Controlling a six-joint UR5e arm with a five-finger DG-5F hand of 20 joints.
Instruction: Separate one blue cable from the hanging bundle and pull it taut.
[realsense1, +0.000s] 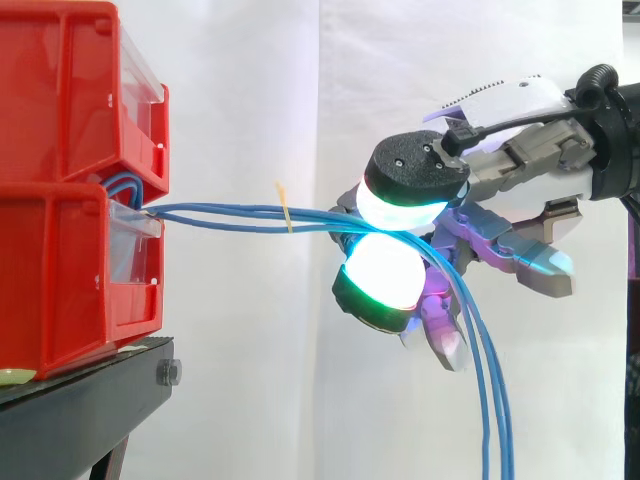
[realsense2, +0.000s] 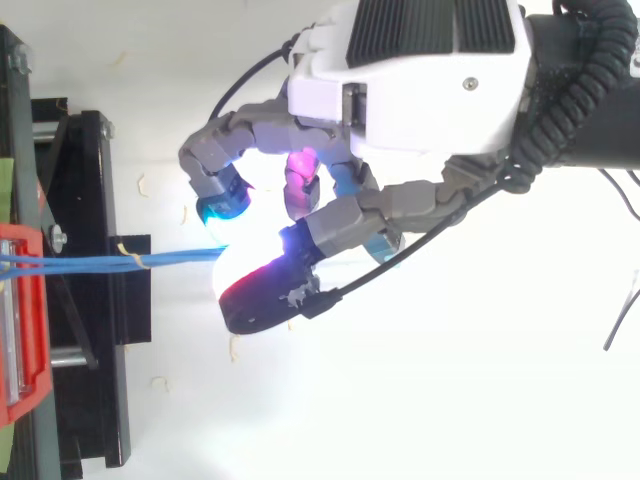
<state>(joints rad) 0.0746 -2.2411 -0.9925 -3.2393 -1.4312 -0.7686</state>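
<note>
Here the blue cables (realsense1: 230, 213) come out of the gap between the two stacked red bins (realsense1: 70, 190). They run almost level to the right, straight and close together, with no sag. A small yellowish tie (realsense1: 285, 214) sits around them, about midway between the bins and the hand (realsense1: 520, 155). At their right end the strands pass between two glowing pads (realsense1: 400, 208), one above and one below, which are pressed together on them (how many strands are inside this pinch I cannot tell). Past the pads the cables bend down and hang loose to the lower edge of the side view. The hand comes in from the right, and its other fingers are half curled below and behind the pinch. From above, the cables go from the bin at the left across to the hand. The bins rest on a black stand (realsense1: 90, 385) before a white curtain (realsense1: 250, 90).
</note>
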